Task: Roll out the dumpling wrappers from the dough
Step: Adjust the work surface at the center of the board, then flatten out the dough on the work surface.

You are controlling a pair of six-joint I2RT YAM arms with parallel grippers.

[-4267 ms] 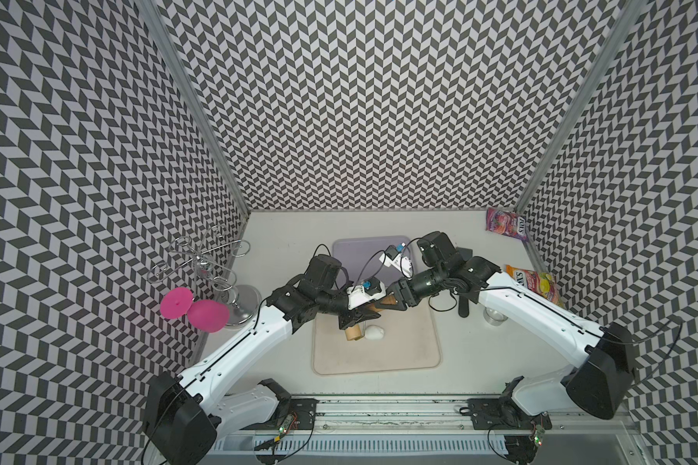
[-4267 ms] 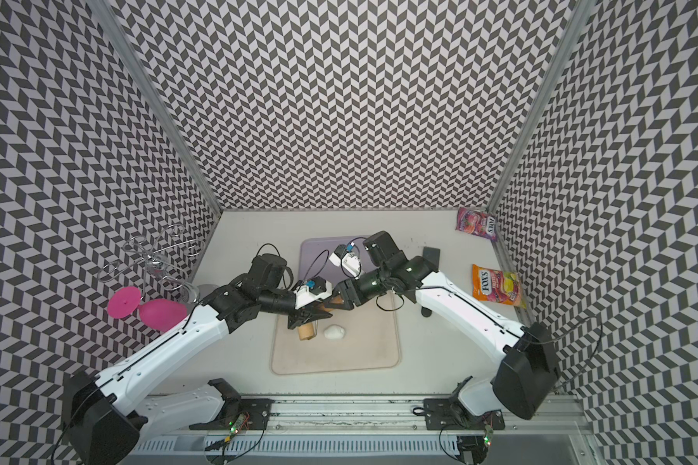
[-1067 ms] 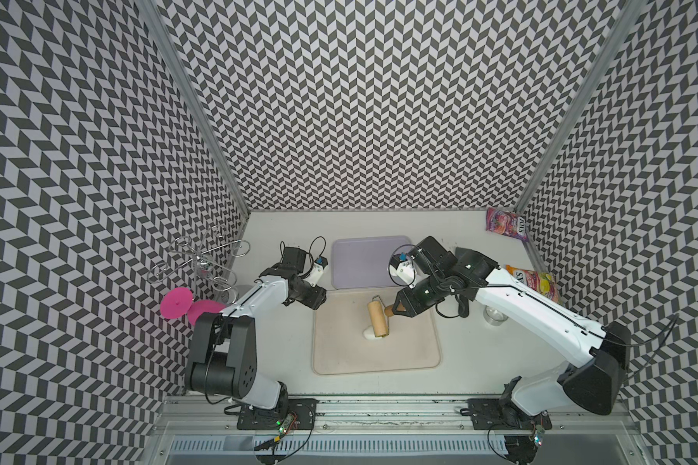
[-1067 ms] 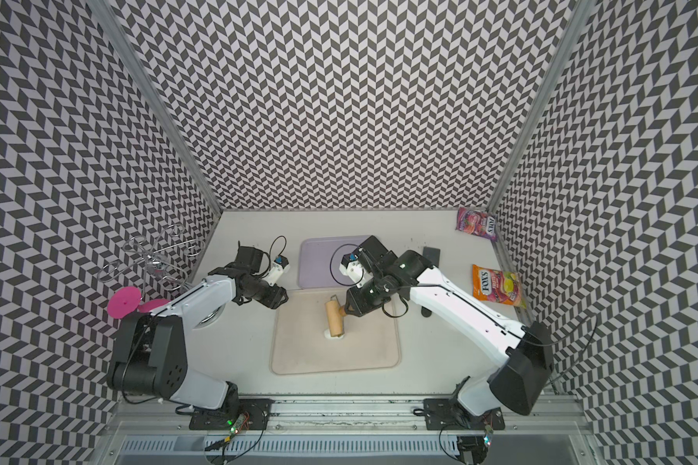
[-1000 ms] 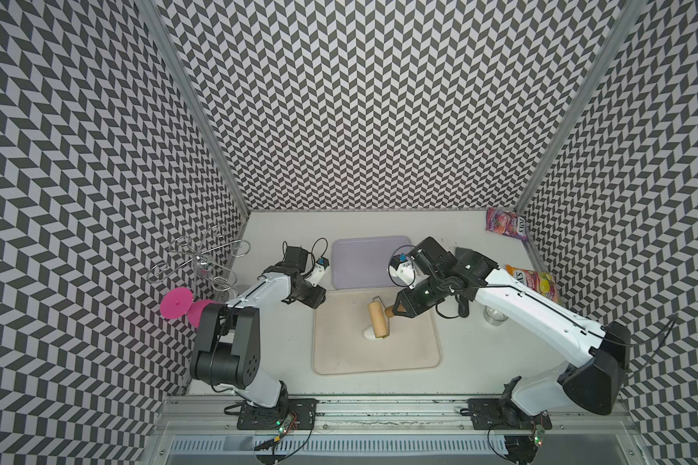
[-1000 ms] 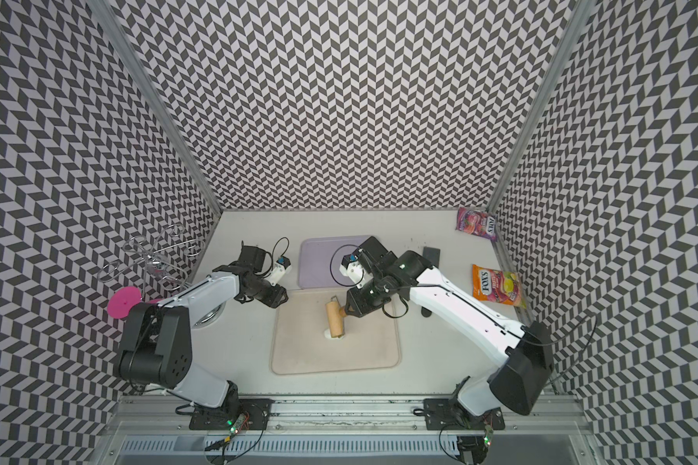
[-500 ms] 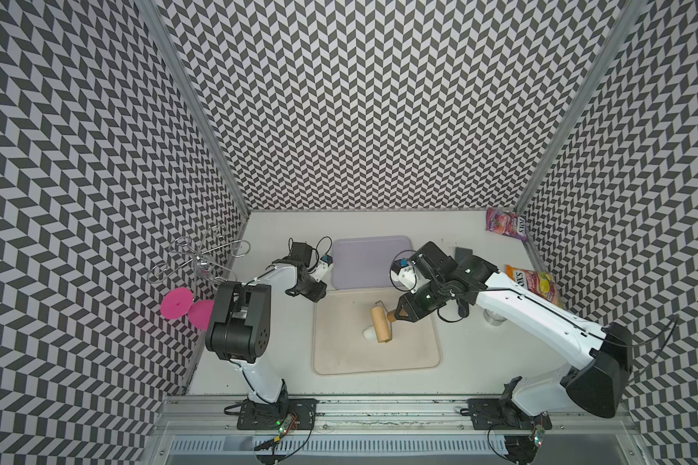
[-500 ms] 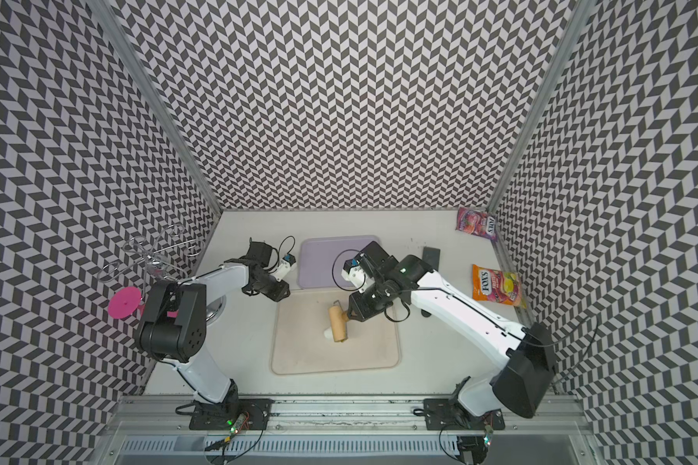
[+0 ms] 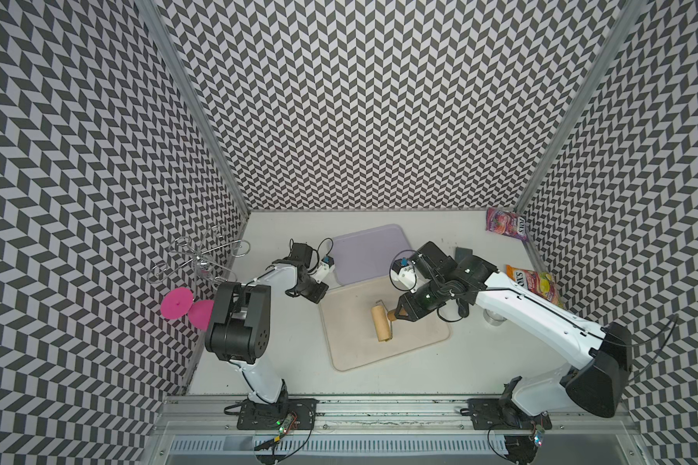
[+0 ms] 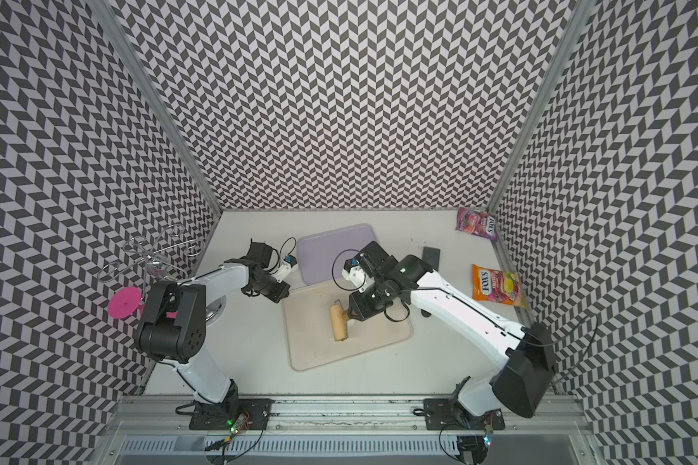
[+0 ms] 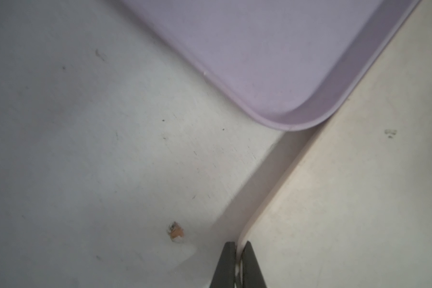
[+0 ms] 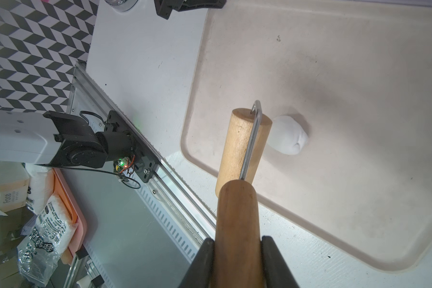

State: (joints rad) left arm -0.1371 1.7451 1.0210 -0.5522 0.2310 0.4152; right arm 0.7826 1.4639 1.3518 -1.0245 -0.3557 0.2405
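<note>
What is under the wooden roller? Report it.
The beige board lies beneath the roller. The dough pokes out beside its drum in the right wrist view; the rest is covered, so contact cannot be told.

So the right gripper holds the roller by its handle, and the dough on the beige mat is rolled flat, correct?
Not flat: the right wrist view shows the dough as a rounded lump on the beige mat beside the roller; the right gripper holds its handle.

B/w chevron walls point(image 9: 359, 100), white tabletop point(image 9: 295, 346), alu rail point(image 9: 379, 406)
</note>
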